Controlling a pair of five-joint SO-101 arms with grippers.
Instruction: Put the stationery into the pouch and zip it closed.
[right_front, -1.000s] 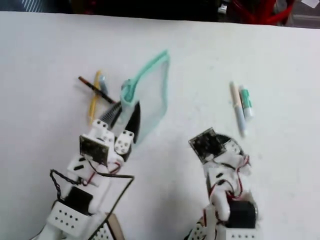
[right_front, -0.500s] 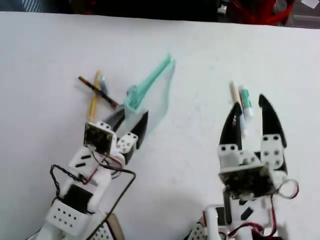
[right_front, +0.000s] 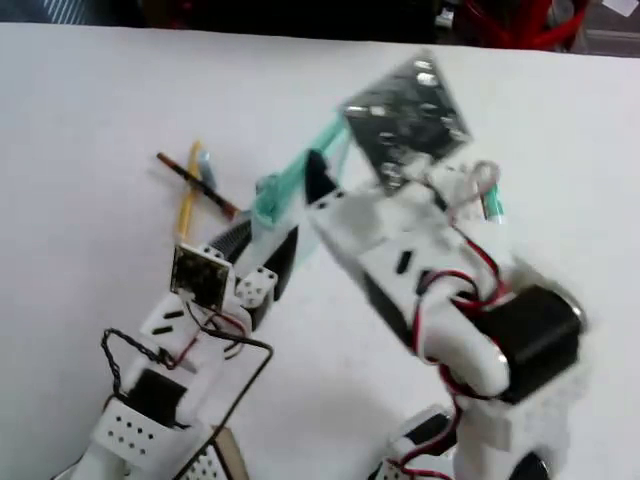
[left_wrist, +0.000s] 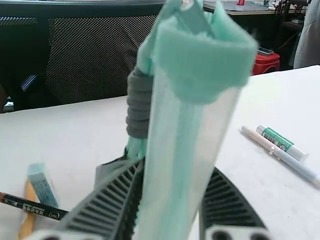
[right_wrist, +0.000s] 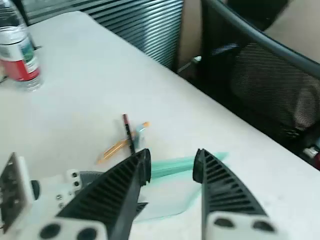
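Note:
A clear pouch with teal edging (right_front: 296, 172) stands tilted up on the table, and my left gripper (right_front: 262, 242) is shut on its lower end. In the left wrist view the pouch (left_wrist: 192, 115) rises upright between the ribbed fingers (left_wrist: 116, 200). My right arm (right_front: 400, 240) hangs raised over the table's middle, one black finger (right_front: 318, 176) close beside the pouch's teal edge. My right gripper (right_wrist: 171, 162) is open above the pouch (right_wrist: 172, 202), holding nothing. A yellow pencil, a dark pencil and a small blue piece (right_front: 192, 180) lie left of the pouch. Two markers (left_wrist: 279, 146) lie to its right.
A plastic bottle with a red label (right_wrist: 17, 55) stands far off on the table. Black mesh chairs (left_wrist: 85, 55) sit behind the far edge. The right arm covers most of the markers in the high view; a teal marker tip (right_front: 493, 207) peeks out.
The right arm has risen from the lower right, opened and swung up and left over the pouch, covering the markers. The left gripper tilted the pouch more upright and kept hold.

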